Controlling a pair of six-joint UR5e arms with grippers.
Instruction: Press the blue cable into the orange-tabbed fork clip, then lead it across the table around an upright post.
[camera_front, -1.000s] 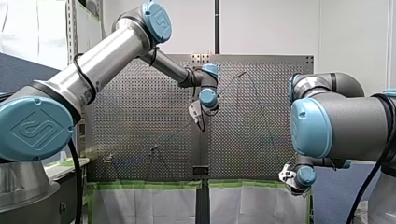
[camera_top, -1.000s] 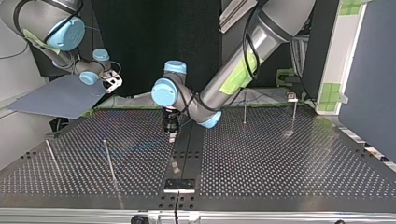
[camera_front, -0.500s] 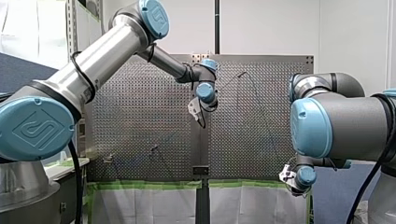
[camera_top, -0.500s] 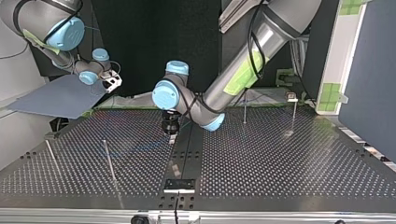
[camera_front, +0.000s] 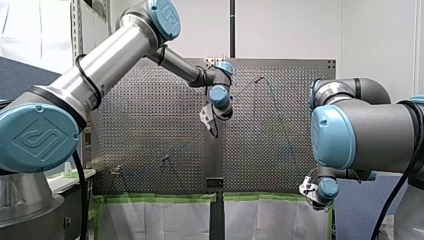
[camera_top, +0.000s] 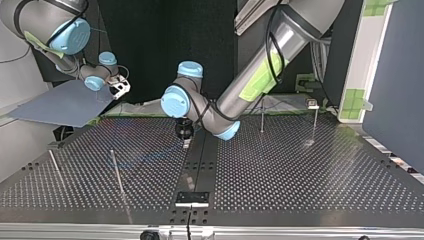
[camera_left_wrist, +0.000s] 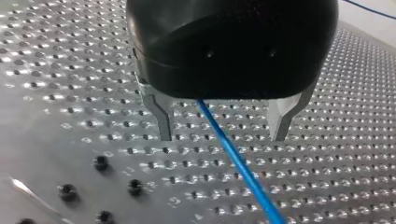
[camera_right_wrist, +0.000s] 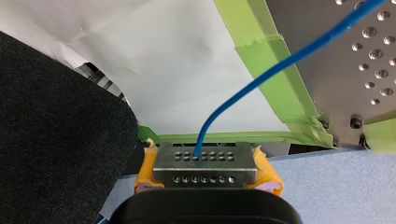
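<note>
Perforated table is filling both wide views, and you are looking at the blue cable running across it. Under the left wrist camera the cable is coming out from beneath the black body of the left gripper. It is lying in the gap between the two metal fingers and touching neither. Those fingers are standing spread apart, gripping nothing.

The cable's other stretch is rising out of the right gripper, whose yellow pads are pressing in on either side of a holed metal piece. That gripper is clenched on the cable, which is climbing from it toward the table's green-taped corner.

You are seeing the left gripper in the top view hanging over the table's middle strip, toward the far edge. The right gripper is holding off the table at that view's left, above a blue-grey sheet. Upright posts are standing on the table, two at the top view's left and two at its right near the far edge.

Against the pictures from a second ago, the left gripper is sitting slightly higher in both wide views. The right arm is showing no change.
</note>
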